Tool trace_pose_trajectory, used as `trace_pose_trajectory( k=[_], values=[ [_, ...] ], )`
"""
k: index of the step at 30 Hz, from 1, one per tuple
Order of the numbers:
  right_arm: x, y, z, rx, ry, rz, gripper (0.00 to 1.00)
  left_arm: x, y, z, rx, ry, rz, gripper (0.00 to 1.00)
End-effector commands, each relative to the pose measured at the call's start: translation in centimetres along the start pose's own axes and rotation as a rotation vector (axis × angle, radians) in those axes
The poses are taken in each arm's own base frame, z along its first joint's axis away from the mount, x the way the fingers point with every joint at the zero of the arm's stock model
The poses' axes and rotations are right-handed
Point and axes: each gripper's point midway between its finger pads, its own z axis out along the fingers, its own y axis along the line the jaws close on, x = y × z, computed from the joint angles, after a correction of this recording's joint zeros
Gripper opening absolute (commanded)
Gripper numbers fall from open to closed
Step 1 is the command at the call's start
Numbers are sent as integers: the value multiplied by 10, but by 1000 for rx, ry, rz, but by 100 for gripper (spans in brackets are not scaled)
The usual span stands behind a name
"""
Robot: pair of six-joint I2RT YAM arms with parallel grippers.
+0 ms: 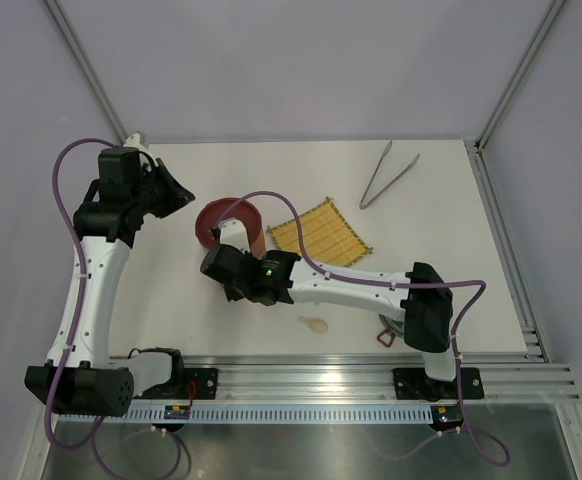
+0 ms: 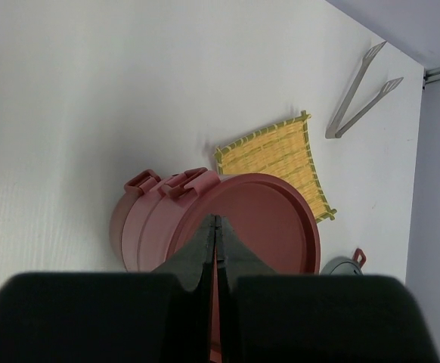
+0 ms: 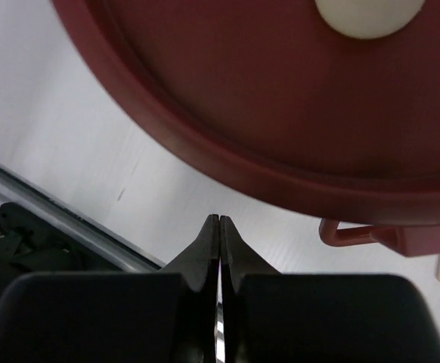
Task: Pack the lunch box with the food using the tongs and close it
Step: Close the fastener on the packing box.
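Observation:
The lunch box is a dark-red stack of round tiers left of the table's middle, and its top is open. My left gripper is shut and empty, its tips hovering beside the box; from above the left gripper is at the box's left. My right gripper is shut on nothing, close beside the lunch box on its near side and over bare table; from above the right gripper is just below the box. The silver tongs lie untouched at the far right. A pale round piece of food is in the box.
A yellow woven mat lies right of the box. A small cream spoon rests near the front edge. A grey lid with a red clip sits partly under the right arm. The metal rail runs along the near edge.

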Motion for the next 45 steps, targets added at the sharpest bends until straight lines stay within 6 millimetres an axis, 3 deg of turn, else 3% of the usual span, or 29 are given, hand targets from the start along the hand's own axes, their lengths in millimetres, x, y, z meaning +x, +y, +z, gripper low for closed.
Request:
trace_pose_trajectory(
  k=[1,9,20,26,29,38,45],
  values=[
    [-11,-22,-3,124,-25,-33,0,-7,-5,-2,28,-37,8,0],
    [-11,-51,-10,208,-52,-21,0,-1,-5,-3,38,-26,-5,0],
    [-11,-48,-16,165,-58,-9,0,-1,-3,-7,30,-37,0,0],
    [-23,-24,-19,79,-85,-17,0,-7,0,-11,7,-69,-2,0],
    [-30,-21,-14,103,-94,-25,0,-14,4,-18,-20,-121,-13,0],
    [-29,-37,-3,197,-91,-35,0,-17,5,-21,-31,-132,-11,0],
    [-26,-57,-9,262,-99,-33,0,-15,3,-17,-21,-118,-18,0]
  ],
)
